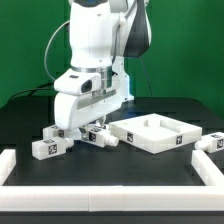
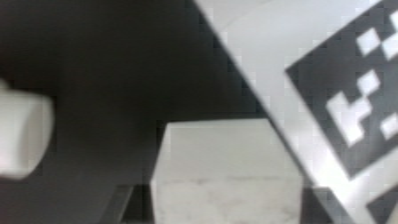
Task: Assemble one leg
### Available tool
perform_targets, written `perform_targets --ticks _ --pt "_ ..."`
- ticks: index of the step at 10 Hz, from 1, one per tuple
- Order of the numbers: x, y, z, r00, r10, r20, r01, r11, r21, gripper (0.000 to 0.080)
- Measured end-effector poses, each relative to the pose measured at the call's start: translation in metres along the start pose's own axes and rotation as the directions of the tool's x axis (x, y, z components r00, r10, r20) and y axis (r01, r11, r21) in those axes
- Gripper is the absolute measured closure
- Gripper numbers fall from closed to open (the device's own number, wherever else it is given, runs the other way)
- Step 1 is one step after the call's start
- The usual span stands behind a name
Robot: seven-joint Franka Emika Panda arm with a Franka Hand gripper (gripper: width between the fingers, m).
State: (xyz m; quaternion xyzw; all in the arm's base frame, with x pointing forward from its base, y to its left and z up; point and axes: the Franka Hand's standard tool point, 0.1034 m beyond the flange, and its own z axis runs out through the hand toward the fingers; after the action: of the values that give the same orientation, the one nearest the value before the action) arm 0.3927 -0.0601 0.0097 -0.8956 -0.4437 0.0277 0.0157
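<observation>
Your gripper stands closed, two dark fingers either side of one small white matte oblong leg on the black table; one rimmed square white panel lies near.

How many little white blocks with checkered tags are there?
4 small white tagged block legs: two at the exterior view's left, one below the gripper, one far right. The arm may hide others.

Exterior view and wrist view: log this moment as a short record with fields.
gripper: gripper low, jaws closed on a leg
held: leg clamped between the jaws
panel: square panel on the exterior view's right of the gripper
other legs: second leg at the exterior view's left; third leg at its right
</observation>
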Motion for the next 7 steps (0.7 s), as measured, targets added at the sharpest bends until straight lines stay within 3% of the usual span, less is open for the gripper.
perform_targets --ticks 4,6,7 --pt "-0.006 0.0 0.003 1.0 0.014 -0.004 -0.014 1.0 -0.004 0.0515" --pt "-0.007 -0.001 0.002 1.0 0.015 -0.001 -0.015 1.0 0.001 0.0226" --pt "-0.007 -0.002 -0.01 0.999 0.033 0.017 -0.033 0.999 0.026 0.0226"
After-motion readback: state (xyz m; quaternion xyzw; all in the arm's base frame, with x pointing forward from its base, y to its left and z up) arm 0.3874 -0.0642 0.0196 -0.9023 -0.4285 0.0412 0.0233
